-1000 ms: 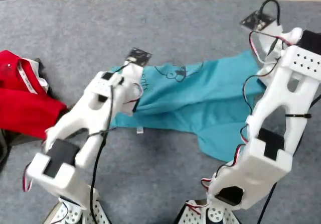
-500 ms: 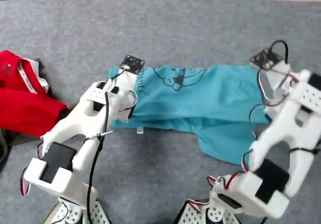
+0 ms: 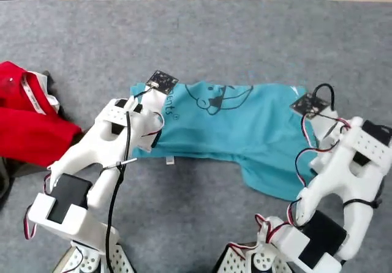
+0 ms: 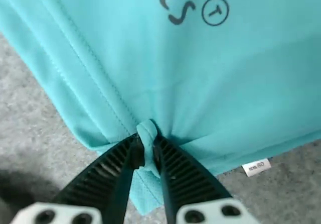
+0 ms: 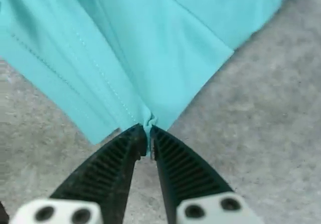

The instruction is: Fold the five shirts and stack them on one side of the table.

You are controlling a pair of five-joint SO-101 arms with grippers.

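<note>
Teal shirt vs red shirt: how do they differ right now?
1. The teal shirt lies spread across mid-table; the red shirt sits bunched at the left edge.
2. The teal shirt is pinched at opposite ends by the left gripper and right gripper; nothing grips the red shirt.
3. The teal shirt shows a dark print; the red shirt shows a white neck band.
Both rest on the grey table.

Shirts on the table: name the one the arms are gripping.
The teal shirt, spread mid-table, pinched at each end by closed jaws. The red shirt lies bunched aside, untouched.
</note>
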